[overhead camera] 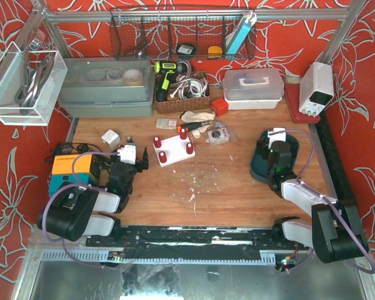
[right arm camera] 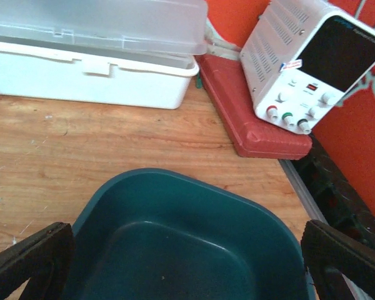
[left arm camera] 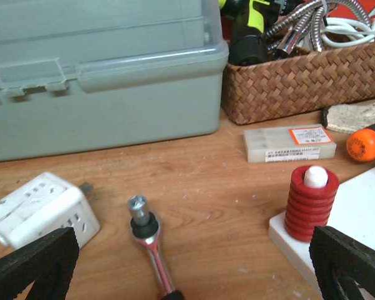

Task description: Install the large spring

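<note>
Black fingers (left arm camera: 31, 265) of the left gripper (left arm camera: 194, 269) stand spread wide at the bottom corners of the wrist view, gripping nothing. Between them on the wooden table (left arm camera: 206, 169) lies a chrome ratchet wrench (left arm camera: 147, 234), head pointing to the far side, and neither finger is on it. Just left of it sits a white socket cube (left arm camera: 40, 209). Off to the right, there's the red spring (left arm camera: 310, 203): upright, long axis vertical, coils stacked round a white peg (left arm camera: 315, 177) whose tip pokes out on top, at the left corner of the white board (left arm camera: 362, 206). From above, that board carries four red pieces and lies just right of the gripper. Beyond it is a small clear box (left arm camera: 289, 144) with an orange-and-white label, print too small to read, then a wicker basket (left arm camera: 300, 81) and a grey toolbox (left arm camera: 100, 75). Over on the right, the right gripper (right arm camera: 187, 265) is spread wide too, empty, hanging over a teal tub (right arm camera: 175, 178). A white power supply (right arm camera: 312, 56) stands behind, its sticker unreadable.
</note>
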Controlling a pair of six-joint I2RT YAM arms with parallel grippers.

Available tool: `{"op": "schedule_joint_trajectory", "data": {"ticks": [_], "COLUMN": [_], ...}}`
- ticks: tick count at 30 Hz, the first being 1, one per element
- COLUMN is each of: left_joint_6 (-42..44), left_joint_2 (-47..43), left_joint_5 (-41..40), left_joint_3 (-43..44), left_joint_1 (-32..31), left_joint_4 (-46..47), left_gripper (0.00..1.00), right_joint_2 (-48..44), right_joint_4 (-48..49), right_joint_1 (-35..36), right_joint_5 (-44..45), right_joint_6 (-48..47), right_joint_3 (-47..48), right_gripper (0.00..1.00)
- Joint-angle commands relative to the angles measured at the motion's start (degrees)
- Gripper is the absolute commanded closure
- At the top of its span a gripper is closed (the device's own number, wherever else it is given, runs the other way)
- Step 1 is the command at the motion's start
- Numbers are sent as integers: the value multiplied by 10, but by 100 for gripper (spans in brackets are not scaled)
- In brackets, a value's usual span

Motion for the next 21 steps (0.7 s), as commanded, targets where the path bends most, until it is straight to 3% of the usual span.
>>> {"op": "schedule_joint_trajectory", "data": {"ticks": [1, 4, 7, 9, 12, 15, 21], "left_joint_6": [-8, -13, -25, -30, -31, -39, -39], "left_joint_2": [-1, 8, 59, 40, 52, 48, 45], "left_joint_5": [2, 14, 17, 25, 30, 41, 43], "left_joint_3": [-37, -42, -35, -21, -19, -7, -6], "left_joint_1": [8, 16, 31, 33, 38, 47, 48], "left_joint_4": [105, 118, 158, 101, 117, 85, 78], "left_gripper": [0, 0, 0, 0, 0, 0, 0], "right_joint_2": [20, 43, 68, 93, 143, 137, 138], "right_joint_4": [26, 99, 111, 149, 221, 172, 171], "right_joint_1": [-3, -5, -19, -25, -26, -30, -34], "right_joint_5": [-22, -8, -47, -64, -61, -47, -53], "right_joint_6": [8, 6, 6, 8, 7, 21, 22], "right_joint_3": [-16, -42, -41, -47, -65, -45, -45], "right_gripper": [1, 1, 1, 1, 1, 1, 1]}}
